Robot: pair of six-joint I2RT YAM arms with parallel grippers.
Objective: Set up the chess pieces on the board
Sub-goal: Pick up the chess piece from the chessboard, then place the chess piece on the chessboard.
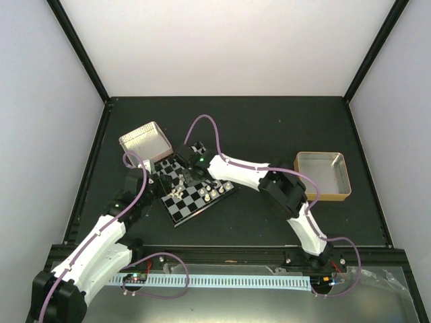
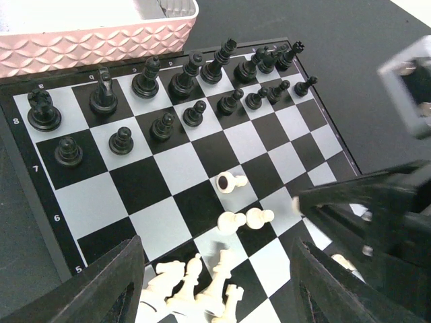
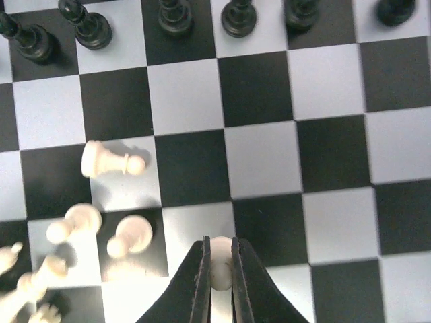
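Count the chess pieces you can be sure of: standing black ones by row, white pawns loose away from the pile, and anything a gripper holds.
Black back-row pieces: 8
Black pawns: 8
Loose white pawns, clear of the pile: 3
White piece pinched in the right gripper: 1
Total: 20

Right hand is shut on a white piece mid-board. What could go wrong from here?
1. The right hand pinches the white piece narrowly; it may slip or twist on lifting.
2. Two white pawns stand just beside it; a sideways sweep could knock them over.
3. The open left hand hovers over the heap of white pieces, crowding the right hand; they might collide.
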